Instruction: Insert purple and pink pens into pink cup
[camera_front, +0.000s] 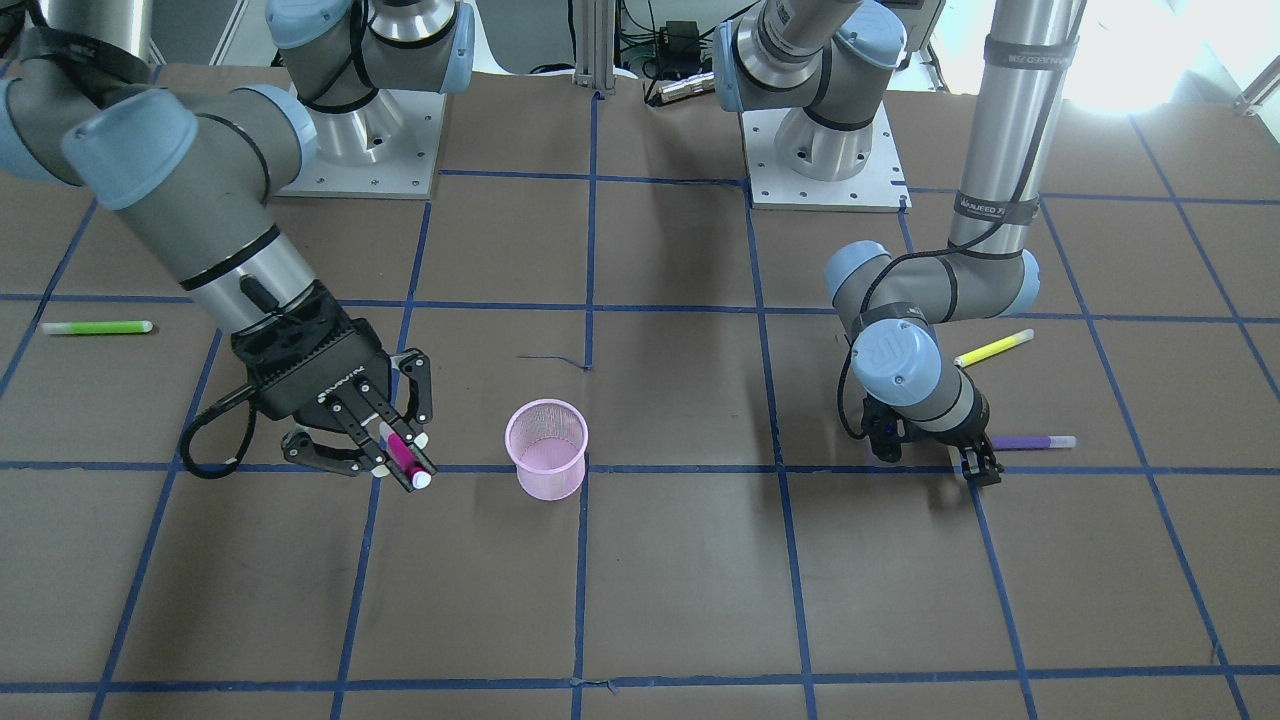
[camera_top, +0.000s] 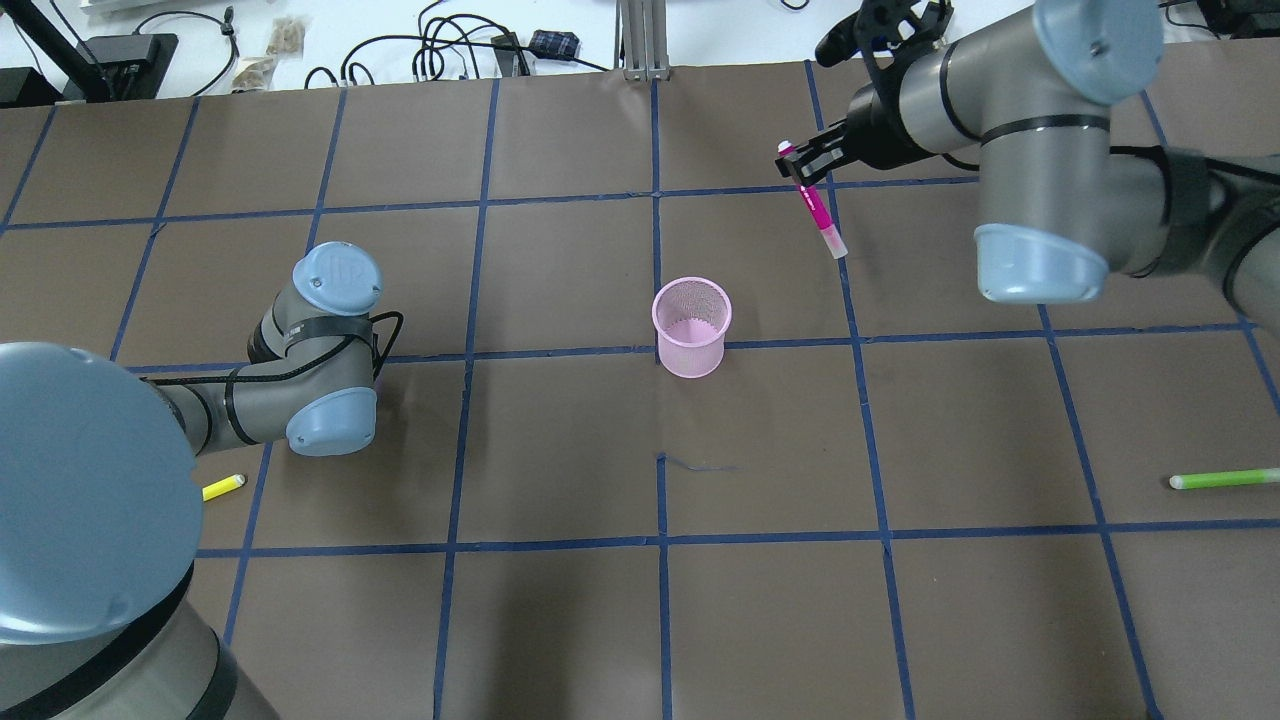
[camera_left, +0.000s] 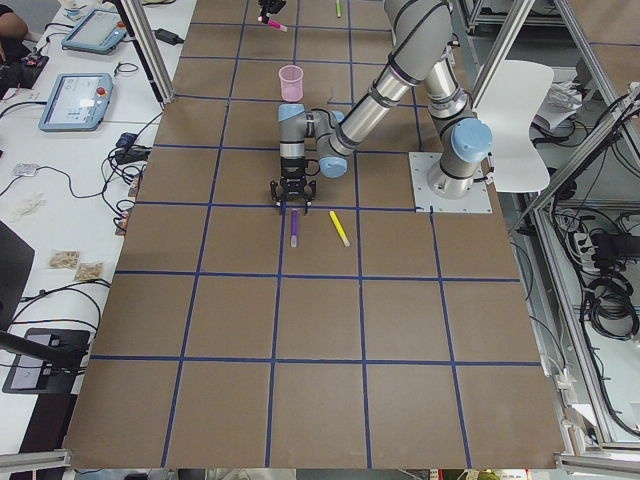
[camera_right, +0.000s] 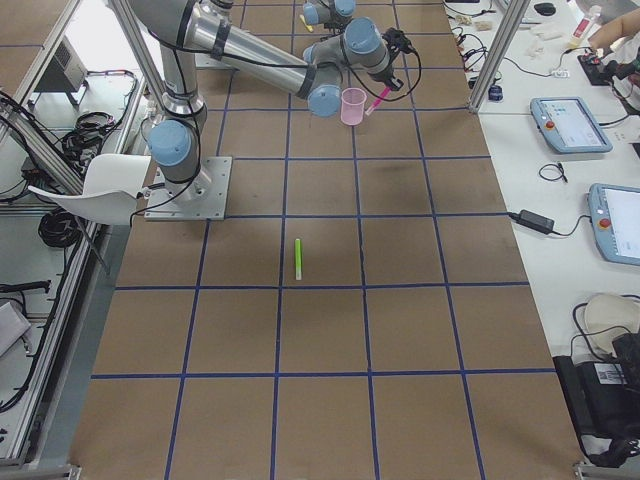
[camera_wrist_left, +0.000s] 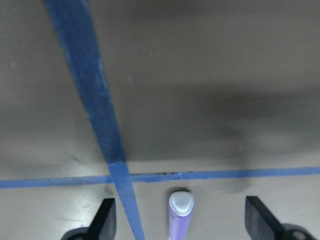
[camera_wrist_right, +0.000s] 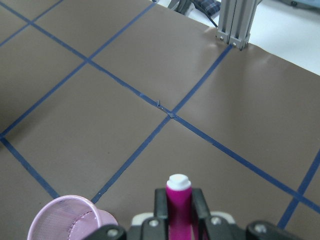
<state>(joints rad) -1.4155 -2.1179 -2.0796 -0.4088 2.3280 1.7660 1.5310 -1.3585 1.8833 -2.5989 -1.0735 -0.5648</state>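
Nearest the robot, flat on the brown worktop (camera_top: 560, 620): a yellow pen (camera_top: 223, 487) on the left, partly hidden under the left arm in the overhead view, and a green pen (camera_top: 1225, 479) well off to the right. Farther out on the left, the left tool (camera_front: 980, 467), pointed down at a slant and low over the worktop, fingers (camera_wrist_left: 107, 220) spread wide and gripping nothing. Between those fingers, a pale rounded end of the purple pen (camera_wrist_left: 180, 220), lying flat and touching neither finger (close by a crossing of blue tape lines, the rest of the barrel running away from the tool). At about the same depth, near the middle, the cup (camera_top: 690, 325): pink mesh, upright, mouth open, standing on a tape line. Farthest out in the overhead view, on the right, the right tool (camera_top: 805, 160), up off the worktop and closed narrow on the pink pen (camera_top: 820, 212) near one end, a white tip poking out past the fingers. Pen tilted, its free pale end slanting down on the cup's side, outside the cup and clear of its rim.
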